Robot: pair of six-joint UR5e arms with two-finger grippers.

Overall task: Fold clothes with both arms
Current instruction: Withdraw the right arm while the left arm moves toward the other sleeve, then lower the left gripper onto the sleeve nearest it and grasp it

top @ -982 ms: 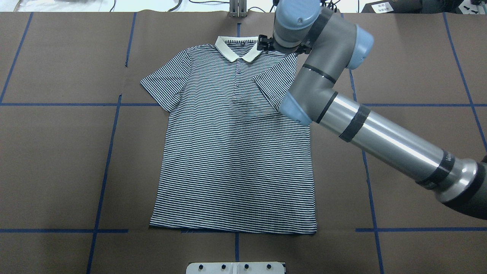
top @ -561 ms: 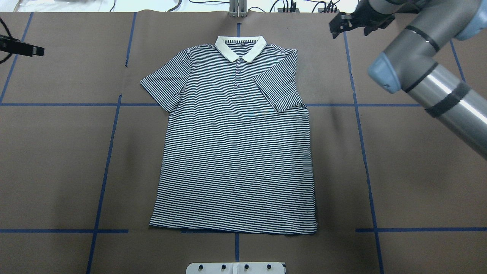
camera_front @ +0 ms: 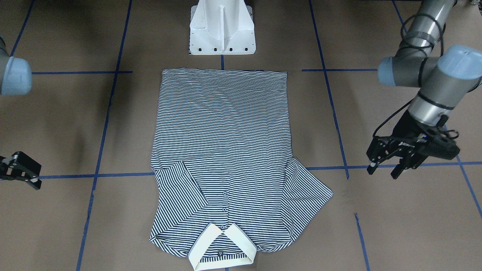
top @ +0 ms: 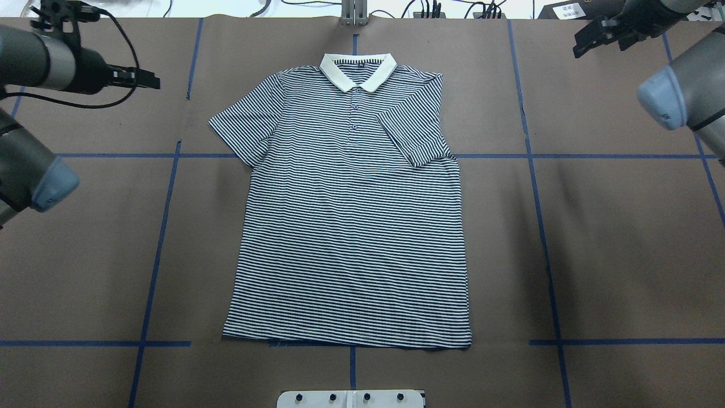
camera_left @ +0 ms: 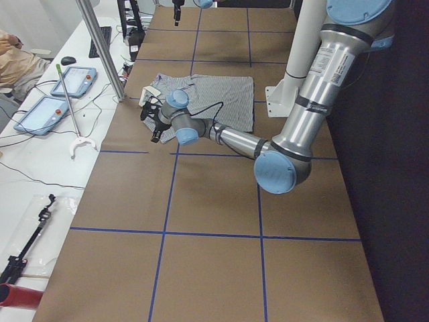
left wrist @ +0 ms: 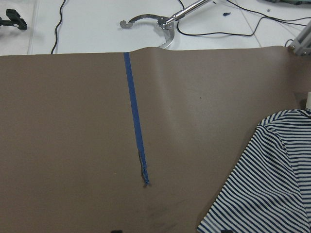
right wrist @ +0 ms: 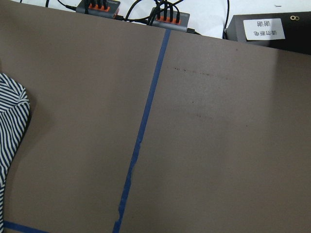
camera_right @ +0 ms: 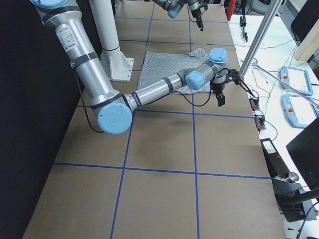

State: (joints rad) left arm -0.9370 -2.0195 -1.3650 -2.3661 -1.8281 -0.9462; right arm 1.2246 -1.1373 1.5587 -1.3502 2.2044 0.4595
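The striped polo shirt (top: 351, 226) lies flat and face up on the brown table, collar (top: 358, 72) at the far edge. One sleeve (top: 416, 133) is folded in over the chest; the other sleeve (top: 243, 127) is spread out. In the front view the shirt (camera_front: 222, 124) fills the middle. My left gripper (camera_front: 383, 170) hangs open and empty above the table, well clear of the spread sleeve; overhead, this left gripper (top: 144, 79) is at the far left. My right gripper (top: 589, 37) is at the far right corner, open and holding nothing. The left wrist view catches the sleeve edge (left wrist: 265, 179).
The white pedestal base (camera_front: 222, 26) stands at the shirt's hem side. Blue tape lines (top: 541, 226) grid the table. Past the far edge are a metal post (top: 354, 11), cables and power strips (right wrist: 167, 17), and tablets (camera_left: 57, 100). A person's arm (camera_left: 17, 60) shows there.
My right arm has swung away from the shirt's collar out to the far right corner. The left arm has come in from the left edge. The shirt has not moved.
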